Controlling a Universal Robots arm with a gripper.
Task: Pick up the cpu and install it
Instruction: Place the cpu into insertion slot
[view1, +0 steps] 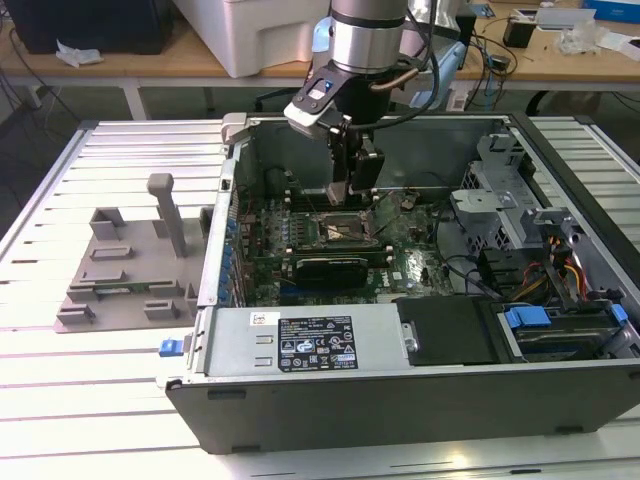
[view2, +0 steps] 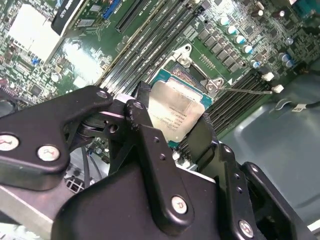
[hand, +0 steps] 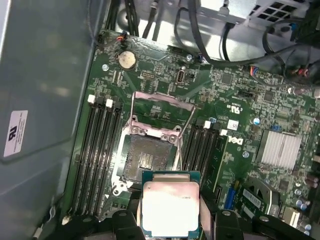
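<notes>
In the exterior view you have one arm reaching down into one open computer case (view1: 400, 400). Its gripper (view1: 352, 195) hangs over the motherboard's one CPU socket (view1: 335, 230). One bank of memory slots (view1: 330, 268) lies just in front of the socket. One metal drive cage (view1: 495, 195) stands to the exterior view's right of the gripper. Outside the case, on the slatted table (view1: 80, 400), sits one grey plastic tray (view1: 125, 265) with upright posts, well apart from the gripper

In the second wrist view you see the gripper (view2: 170, 120) with its two black fingers (view2: 142, 125) pinching one cpu (view2: 176, 106) by opposite edges, metal top towards the camera. The socket (view2: 187, 55) lies behind the chip, and one thin wire lever (view2: 245, 91) juts out beside it

In the first wrist view the cpu (hand: 170, 207) sits clamped in the gripper (hand: 171, 227). You are holding it overlapping one edge of the socket (hand: 145, 157), not seated in it. The socket is bare, and its one load frame (hand: 162, 107) is swung up. Two banks of memory slots (hand: 97, 150) flank the socket, one on each side. Elsewhere on the board you can count one coin cell battery (hand: 126, 59) and one silver finned heatsink (hand: 282, 149)
</notes>
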